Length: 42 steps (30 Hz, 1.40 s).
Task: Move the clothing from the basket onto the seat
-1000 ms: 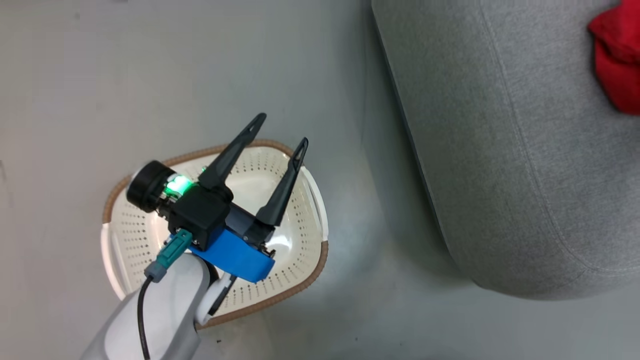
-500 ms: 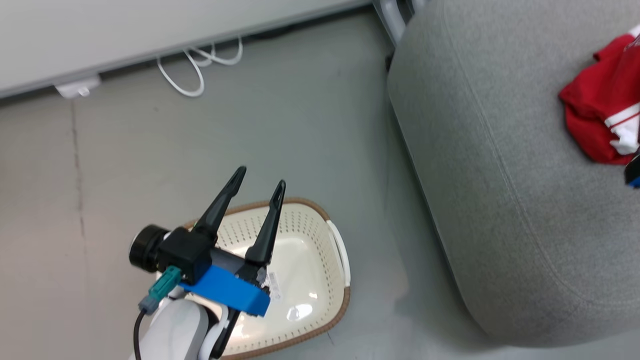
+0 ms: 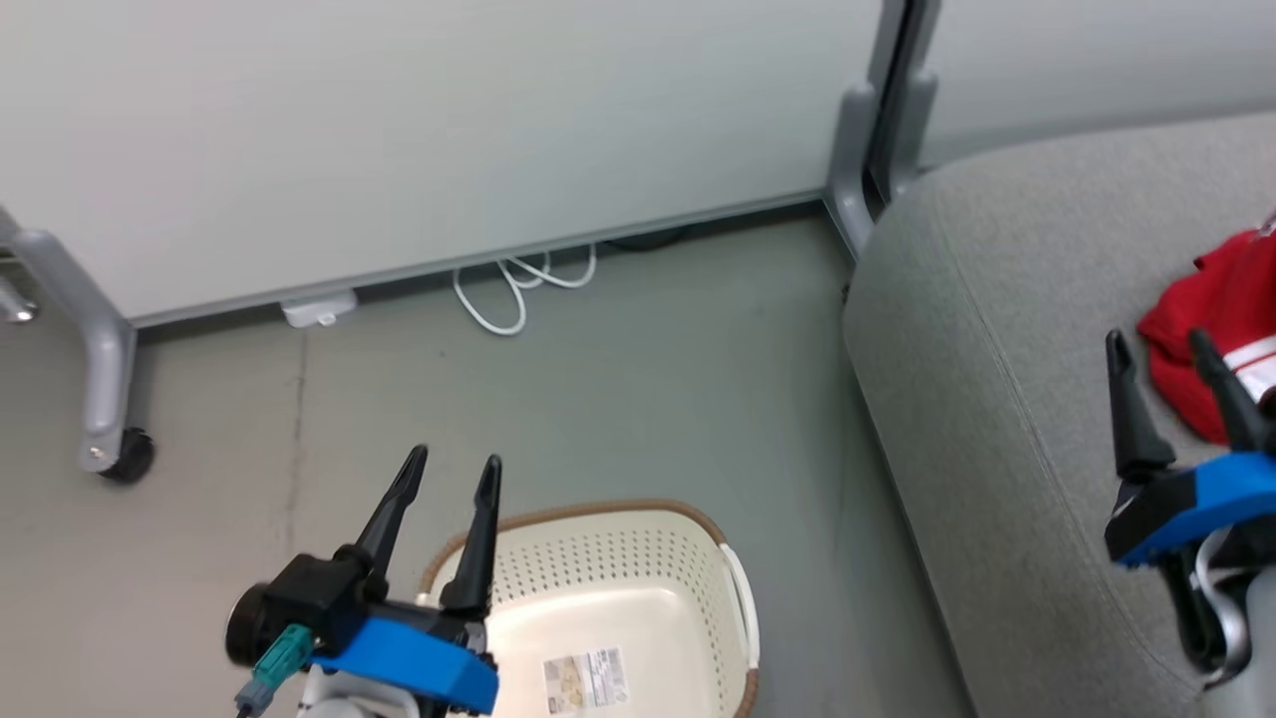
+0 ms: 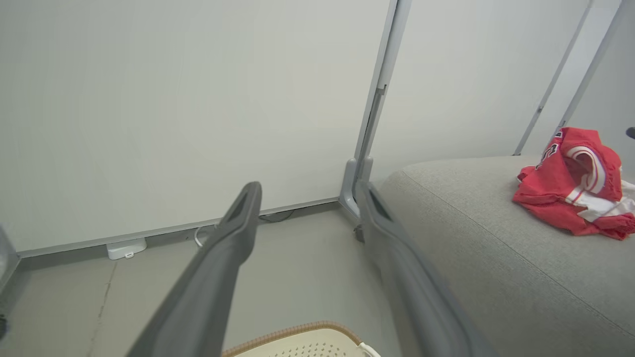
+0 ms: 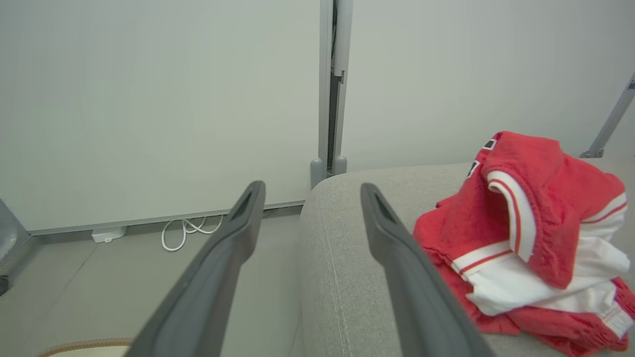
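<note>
Left hand (image 3: 455,459) spread at basket (image 3: 598,509) rim, right hand (image 3: 1156,339) spread over seat (image 3: 997,399) beside clothing (image 3: 1211,299); floor (image 3: 648,379) between.

**Clothing** (image 5: 526,248): red, with broad white stripes edged by thin red lines and a small black-and-white mark.
**Seat** (image 3: 997,419): uniform light grey fabric.
**Basket** (image 3: 598,553): cream walls patterned with rows of small holes, brown woven-look rim, white handle (image 3: 743,608), pale printed label (image 3: 585,678) on its bottom.
**Left claw** (image 3: 454,459) and **right claw** (image 3: 1156,339): black fingers on bright blue mounts; a teal plug (image 3: 279,653) beside the left one.
**Floor** (image 3: 648,379): dull grey-green.
**Wall panels** (image 3: 399,130): pale grey, with grey metal posts (image 3: 857,150).
**Cable** (image 3: 508,299): white.
</note>
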### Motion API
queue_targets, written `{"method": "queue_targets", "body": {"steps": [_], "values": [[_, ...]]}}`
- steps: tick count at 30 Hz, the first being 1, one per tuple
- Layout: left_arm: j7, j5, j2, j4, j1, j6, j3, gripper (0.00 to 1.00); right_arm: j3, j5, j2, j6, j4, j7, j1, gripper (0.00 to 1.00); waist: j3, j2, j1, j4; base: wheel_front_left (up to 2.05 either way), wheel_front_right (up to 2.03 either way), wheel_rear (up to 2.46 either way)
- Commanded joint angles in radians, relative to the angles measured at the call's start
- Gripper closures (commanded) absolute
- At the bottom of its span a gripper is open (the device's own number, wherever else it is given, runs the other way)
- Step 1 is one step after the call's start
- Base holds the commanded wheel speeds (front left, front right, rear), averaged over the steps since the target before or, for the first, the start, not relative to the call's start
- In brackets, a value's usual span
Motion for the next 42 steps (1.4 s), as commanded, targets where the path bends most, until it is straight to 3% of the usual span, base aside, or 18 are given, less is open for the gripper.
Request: {"method": "queue_targets", "body": {"steps": [1,8,14,23,41,42], "values": [[-0.002,0.0,0.001,0.005,0.02,-0.002,0.016,0.0,-0.005,-0.007,0.023,0.0,-0.025,0.001,0.037,0.0,-0.043,-0.0001,0.0003,0.039,0.0,0.0,0.0],[-0.002,-0.004,0.0,0.02,0.09,-0.002,0.099,0.0,-0.013,-0.047,0.125,0.0,-0.128,-0.003,0.147,0.0,-0.085,-0.0001,0.0003,0.074,0.0,0.0,0.0],[-0.003,0.006,-0.009,0.039,0.114,-0.002,0.143,0.0,0.028,-0.081,0.154,0.0,-0.166,-0.007,0.212,0.0,-0.099,-0.0001,0.0003,0.112,0.0,0.0,0.0],[-0.003,0.009,-0.012,0.066,0.125,-0.002,0.16,0.0,0.059,-0.045,0.165,0.0,-0.15,-0.026,0.267,0.0,-0.107,-0.0001,0.0003,0.147,0.0,0.0,0.0],[-0.003,-0.006,-0.02,0.082,0.12,-0.002,0.152,0.0,0.08,-0.026,0.166,0.0,-0.124,-0.041,0.263,0.0,-0.101,-0.0001,0.0003,0.143,0.0,0.0,0.0],[0.0,-0.003,-0.018,0.079,0.118,0.0,0.154,1.0,0.078,-0.026,0.164,0.0,-0.125,-0.037,0.261,1.0,-0.101,-0.0001,0.0003,0.143,0.0,0.0,0.0]]}}
